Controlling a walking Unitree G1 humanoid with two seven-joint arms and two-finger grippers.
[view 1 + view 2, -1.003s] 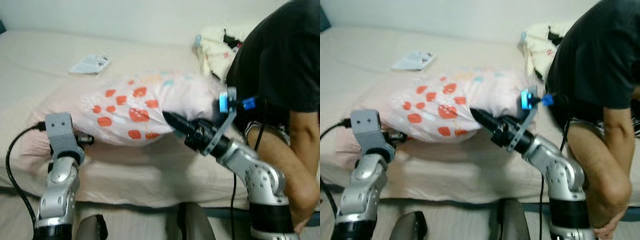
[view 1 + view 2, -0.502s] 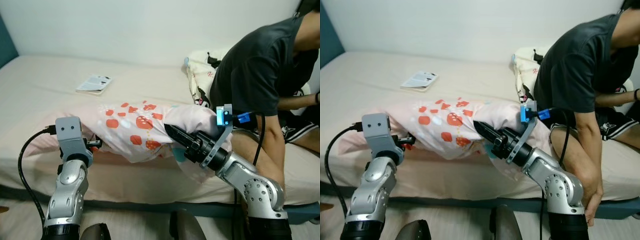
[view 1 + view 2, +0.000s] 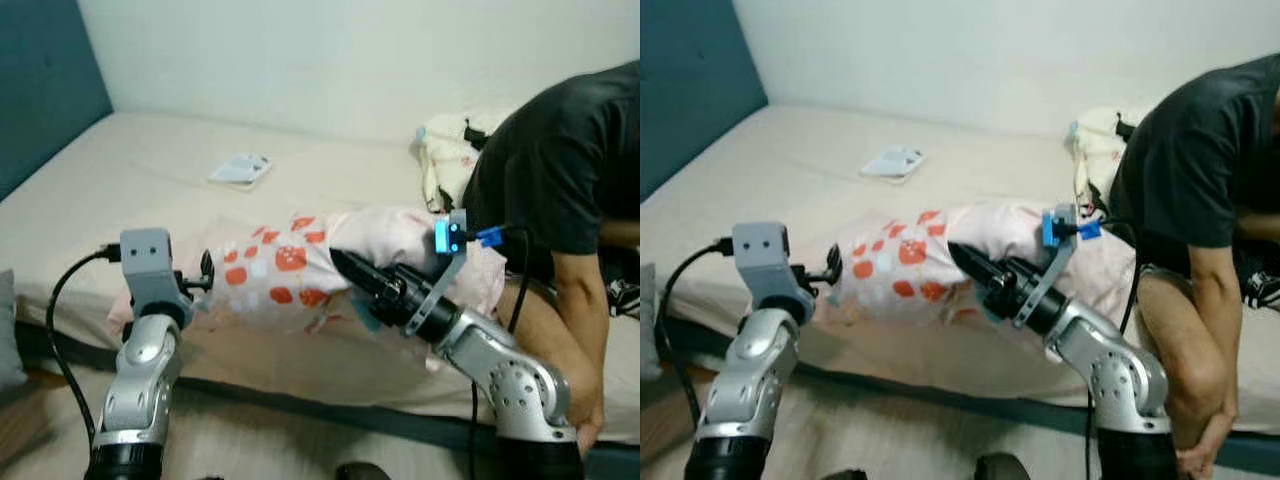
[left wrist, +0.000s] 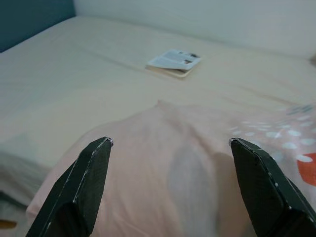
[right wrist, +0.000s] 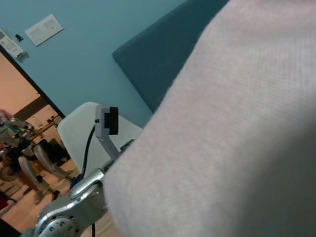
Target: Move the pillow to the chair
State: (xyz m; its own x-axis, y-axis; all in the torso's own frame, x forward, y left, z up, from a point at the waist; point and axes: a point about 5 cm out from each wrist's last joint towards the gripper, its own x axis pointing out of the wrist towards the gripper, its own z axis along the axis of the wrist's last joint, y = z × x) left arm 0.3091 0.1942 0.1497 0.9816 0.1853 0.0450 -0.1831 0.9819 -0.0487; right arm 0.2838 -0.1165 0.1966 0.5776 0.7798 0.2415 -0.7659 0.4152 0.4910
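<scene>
One pillow (image 3: 300, 270), two claws, one booklet (image 3: 240, 168), one person (image 3: 560, 190), perhaps one bag (image 3: 445, 160)

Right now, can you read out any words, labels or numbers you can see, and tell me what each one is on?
No text can be read.
Booklet on the bed: printed cover, too small and blurred to read.
Pillow: orange and blue pattern, no words.
Wall plate in the right wrist view: no legible marking.
Person's dark shirt: no print in view.
</scene>
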